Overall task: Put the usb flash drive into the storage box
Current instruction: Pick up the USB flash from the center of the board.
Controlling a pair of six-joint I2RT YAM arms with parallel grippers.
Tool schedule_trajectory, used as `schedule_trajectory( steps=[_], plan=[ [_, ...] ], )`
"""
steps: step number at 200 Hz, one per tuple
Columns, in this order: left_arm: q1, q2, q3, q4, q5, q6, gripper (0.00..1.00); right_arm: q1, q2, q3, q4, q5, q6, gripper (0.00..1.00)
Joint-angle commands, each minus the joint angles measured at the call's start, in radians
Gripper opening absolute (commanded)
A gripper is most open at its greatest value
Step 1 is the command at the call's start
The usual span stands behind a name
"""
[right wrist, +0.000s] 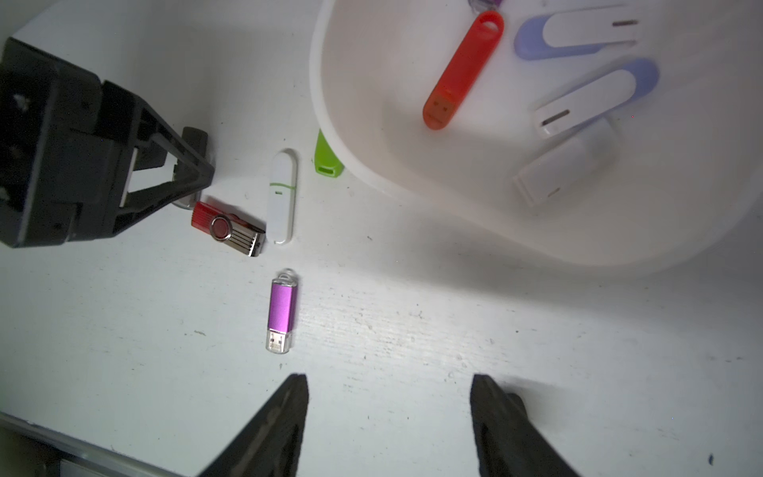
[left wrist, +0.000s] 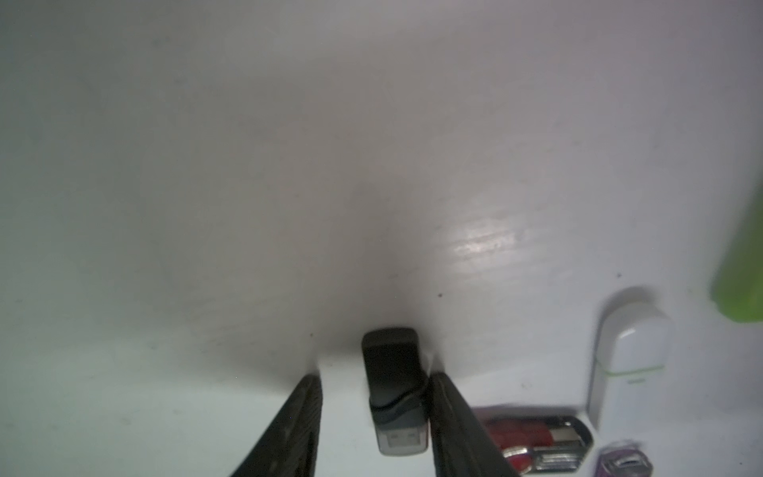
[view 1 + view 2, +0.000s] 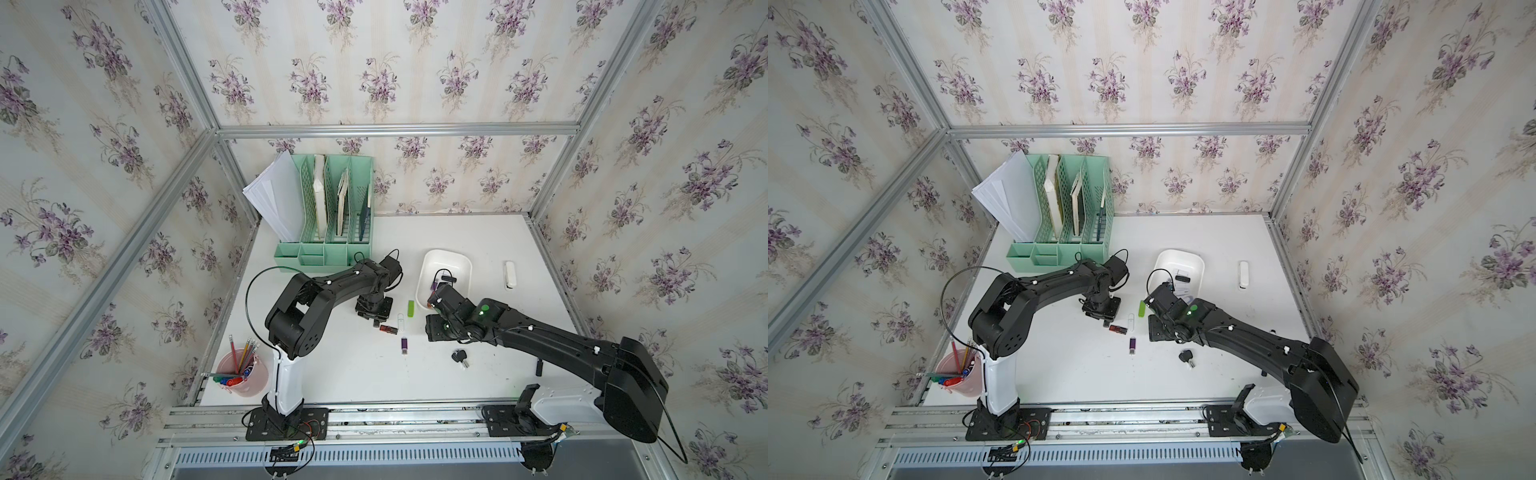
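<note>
Grasp step: your left gripper (image 2: 375,373) straddled the black flash drive (image 2: 394,392), jaws not yet clamped; your right gripper (image 1: 390,378) stood apart, empty. Next called for pinching, then lifting to the storage box (image 3: 461,259).

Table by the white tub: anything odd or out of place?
Nothing damaged. The lime-green plastic flash drive lies close beside the shallow white plastic storage box, partly hidden by its rim in the right wrist view.

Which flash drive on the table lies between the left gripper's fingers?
The black drive: only it lies between the fingers of the left gripper. The red drive, white drive, green drive and purple drive lie outside.
</note>
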Motion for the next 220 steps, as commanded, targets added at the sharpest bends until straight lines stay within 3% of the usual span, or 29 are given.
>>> schedule_trajectory(
  steps=[1,122,220],
  plan=[
    [-0.003,0.010,-0.003,0.008,-0.008,-0.011,0.43,0.034,0.023,0.013,0.031,0.001,0.018,0.67],
    [-0.002,0.015,-0.017,0.024,0.000,-0.013,0.26,0.204,0.169,0.075,0.073,0.013,0.077,0.66],
    [0.066,-0.047,-0.046,-0.001,-0.003,0.017,0.25,0.263,0.285,0.102,0.086,0.008,0.084,0.64]
  ],
)
